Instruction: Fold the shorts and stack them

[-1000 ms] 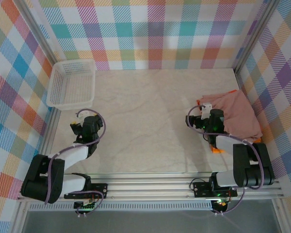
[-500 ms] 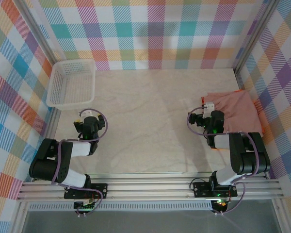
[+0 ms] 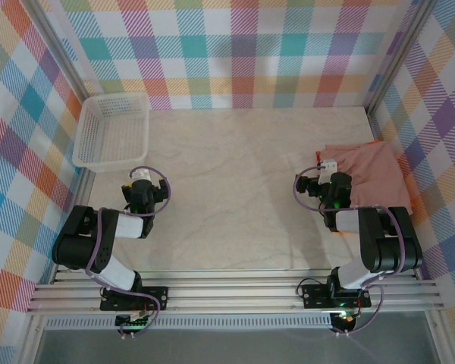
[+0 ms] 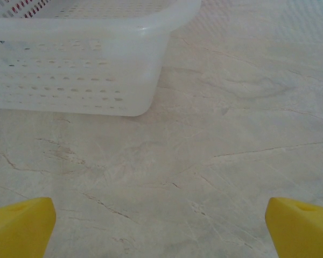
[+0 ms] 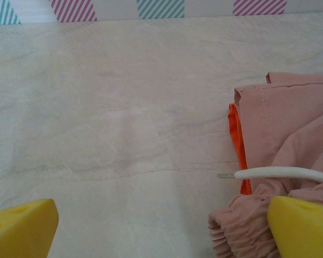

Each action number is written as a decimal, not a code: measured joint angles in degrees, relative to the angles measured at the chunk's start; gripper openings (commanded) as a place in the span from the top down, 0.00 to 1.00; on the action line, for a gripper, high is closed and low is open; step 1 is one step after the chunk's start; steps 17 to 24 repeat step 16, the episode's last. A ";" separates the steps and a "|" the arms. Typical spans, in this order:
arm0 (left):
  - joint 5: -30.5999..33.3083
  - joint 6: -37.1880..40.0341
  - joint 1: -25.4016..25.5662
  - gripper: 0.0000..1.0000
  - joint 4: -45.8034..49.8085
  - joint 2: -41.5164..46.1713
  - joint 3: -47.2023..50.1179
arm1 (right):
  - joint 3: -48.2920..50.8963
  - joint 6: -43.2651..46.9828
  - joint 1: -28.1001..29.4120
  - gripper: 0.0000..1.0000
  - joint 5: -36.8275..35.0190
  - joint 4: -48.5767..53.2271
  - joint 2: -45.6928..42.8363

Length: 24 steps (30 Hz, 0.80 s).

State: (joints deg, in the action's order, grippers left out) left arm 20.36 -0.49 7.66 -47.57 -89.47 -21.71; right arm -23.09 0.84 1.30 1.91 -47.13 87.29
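A stack of shorts lies at the table's right edge. The dusty pink shorts (image 3: 368,174) are on top, and an orange edge (image 3: 374,142) peeks out beneath them. My right gripper (image 3: 323,176) sits at the stack's left edge, open and holding nothing. In the right wrist view, the pink shorts (image 5: 290,118) and a strip of orange shorts (image 5: 235,134) lie to the right. The gathered waistband (image 5: 242,231) is next to my right fingertip (image 5: 304,228). My right gripper (image 5: 161,231) spans mostly bare table. My left gripper (image 3: 140,183) is open just below the basket, and in its wrist view my left gripper (image 4: 161,231) holds nothing.
A white mesh basket (image 3: 112,130) stands at the back left, close ahead of the left gripper, where the basket (image 4: 75,64) shows its near wall. A white drawstring (image 5: 280,173) crosses over the pink cloth. Plaid walls enclose the marble table (image 3: 235,174) on three sides.
Both arms have moved a little. The left gripper shifted slightly to the right. The right gripper stayed at the stack's left edge. Both remain open.
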 measured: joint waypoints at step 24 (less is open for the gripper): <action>-1.31 -0.04 -0.46 0.00 0.04 0.00 -0.17 | 0.00 -0.02 0.00 0.00 0.00 0.00 0.00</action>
